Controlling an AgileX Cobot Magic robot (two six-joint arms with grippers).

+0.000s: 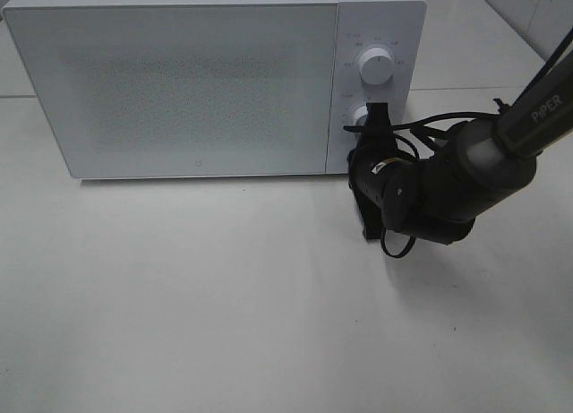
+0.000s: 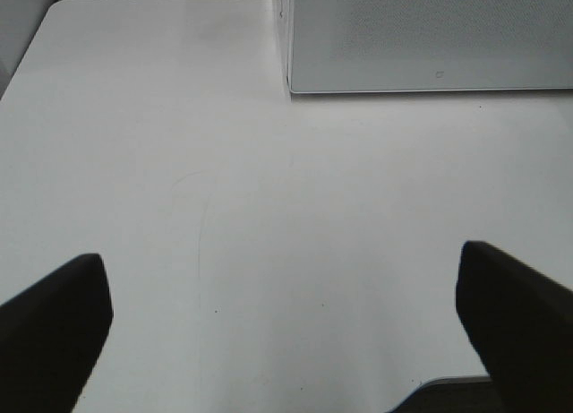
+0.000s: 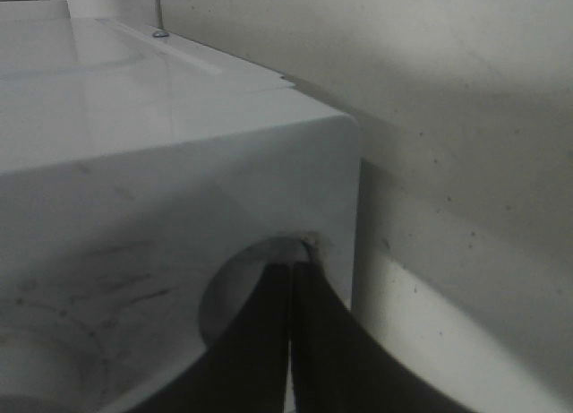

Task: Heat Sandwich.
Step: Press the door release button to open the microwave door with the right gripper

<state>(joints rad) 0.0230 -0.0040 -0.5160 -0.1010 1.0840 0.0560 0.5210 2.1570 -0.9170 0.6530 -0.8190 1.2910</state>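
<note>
Now: right gripper (image 1: 376,117) pinched shut, tips at microwave (image 1: 398,19) lower knob (image 1: 357,116); arm (image 1: 524,126) reads "PIPER". Left gripper (image 2: 285,288) spread wide above table (image 2: 269,198). Door (image 1: 179,81) closed; sandwich not visible.

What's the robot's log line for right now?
microwave door: closed | right jaws: shut, at lower knob | left jaws: open, above table | sandwich: not in view

One microwave (image 1: 179,90), two knobs (image 1: 376,66), one table (image 1: 224,296).
</note>
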